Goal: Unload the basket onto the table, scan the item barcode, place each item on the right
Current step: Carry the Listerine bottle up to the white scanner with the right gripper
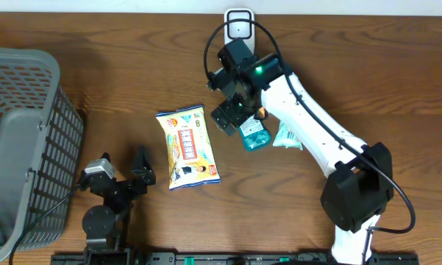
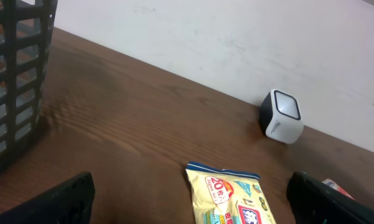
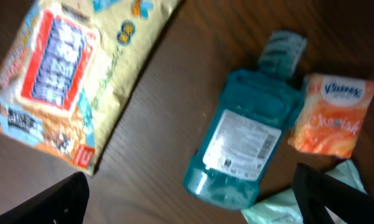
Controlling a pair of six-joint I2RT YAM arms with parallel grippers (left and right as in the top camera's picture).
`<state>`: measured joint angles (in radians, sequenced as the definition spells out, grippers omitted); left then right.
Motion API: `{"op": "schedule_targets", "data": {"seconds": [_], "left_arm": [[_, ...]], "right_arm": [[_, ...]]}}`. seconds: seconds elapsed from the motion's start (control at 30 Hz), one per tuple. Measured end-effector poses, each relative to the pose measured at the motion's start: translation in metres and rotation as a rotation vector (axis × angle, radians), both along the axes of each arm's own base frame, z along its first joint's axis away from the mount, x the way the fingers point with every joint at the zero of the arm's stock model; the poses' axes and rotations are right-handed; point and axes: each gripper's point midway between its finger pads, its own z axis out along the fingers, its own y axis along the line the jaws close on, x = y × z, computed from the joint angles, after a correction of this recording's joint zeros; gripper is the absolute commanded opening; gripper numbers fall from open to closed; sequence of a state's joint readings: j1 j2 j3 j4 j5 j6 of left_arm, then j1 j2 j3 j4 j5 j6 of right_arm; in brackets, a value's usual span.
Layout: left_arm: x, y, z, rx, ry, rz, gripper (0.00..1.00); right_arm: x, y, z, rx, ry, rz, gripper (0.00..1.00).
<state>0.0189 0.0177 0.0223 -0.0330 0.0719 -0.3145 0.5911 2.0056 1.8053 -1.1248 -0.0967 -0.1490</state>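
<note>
Two grippers, both spread wide and empty — my right gripper (image 1: 228, 116) hangs from its outstretched arm over the teal plastic mouthwash bottle (image 3: 243, 149) lying on the brown wooden table (image 1: 95, 81). My left gripper (image 1: 123, 173) is raised — only its camera shows the slanted face of the boxy white-and-black scanner (image 2: 281, 115).

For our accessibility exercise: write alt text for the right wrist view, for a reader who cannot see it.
A teal bottle lies flat on a wooden table under the open right gripper. A yellow snack bag lies to its left, an orange tissue pack to its right, a pale green packet at the bottom edge.
</note>
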Motion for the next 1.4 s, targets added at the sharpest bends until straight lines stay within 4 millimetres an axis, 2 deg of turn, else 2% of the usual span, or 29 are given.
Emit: {"op": "schedule_targets", "data": {"seconds": [0.2, 0.27, 0.37, 0.4, 0.5, 0.7, 0.93, 1.1, 1.23, 1.3, 1.33, 1.4], "left_arm": [[0.0, 0.0, 0.0, 0.0, 0.0, 0.0, 0.97], [0.0, 0.0, 0.0, 0.0, 0.0, 0.0, 0.97], [0.0, 0.0, 0.0, 0.0, 0.0, 0.0, 0.97], [0.0, 0.0, 0.0, 0.0, 0.0, 0.0, 0.97], [0.0, 0.0, 0.0, 0.0, 0.0, 0.0, 0.97], [0.0, 0.0, 0.0, 0.0, 0.0, 0.0, 0.97], [0.0, 0.0, 0.0, 0.0, 0.0, 0.0, 0.97], [0.0, 0.0, 0.0, 0.0, 0.0, 0.0, 0.97], [0.0, 0.0, 0.0, 0.0, 0.0, 0.0, 0.97], [0.0, 0.0, 0.0, 0.0, 0.0, 0.0, 0.97], [0.0, 0.0, 0.0, 0.0, 0.0, 0.0, 0.97], [0.0, 0.0, 0.0, 0.0, 0.0, 0.0, 0.97]], "right_arm": [[0.016, -0.009, -0.004, -0.064, -0.064, -0.105, 0.99], [0.024, -0.01, -0.018, -0.092, -0.069, -0.133, 0.99], [0.031, -0.012, -0.053, -0.145, -0.04, -0.154, 0.99], [0.033, -0.012, -0.069, -0.162, -0.026, -0.161, 0.99], [0.039, -0.009, -0.084, -0.165, -0.03, -0.169, 0.99], [0.051, -0.005, -0.083, -0.142, -0.073, -0.181, 0.99], [0.065, -0.017, -0.088, -0.137, -0.084, -0.223, 0.98], [0.069, -0.03, -0.118, -0.182, -0.045, -0.252, 0.87], [0.07, -0.028, -0.116, -0.174, -0.046, -0.258, 0.69], [0.07, -0.027, -0.115, -0.17, -0.043, -0.26, 0.58], [0.07, -0.027, -0.114, -0.168, -0.042, -0.26, 0.47], [0.07, -0.024, -0.111, -0.155, -0.039, -0.262, 0.37]]}}
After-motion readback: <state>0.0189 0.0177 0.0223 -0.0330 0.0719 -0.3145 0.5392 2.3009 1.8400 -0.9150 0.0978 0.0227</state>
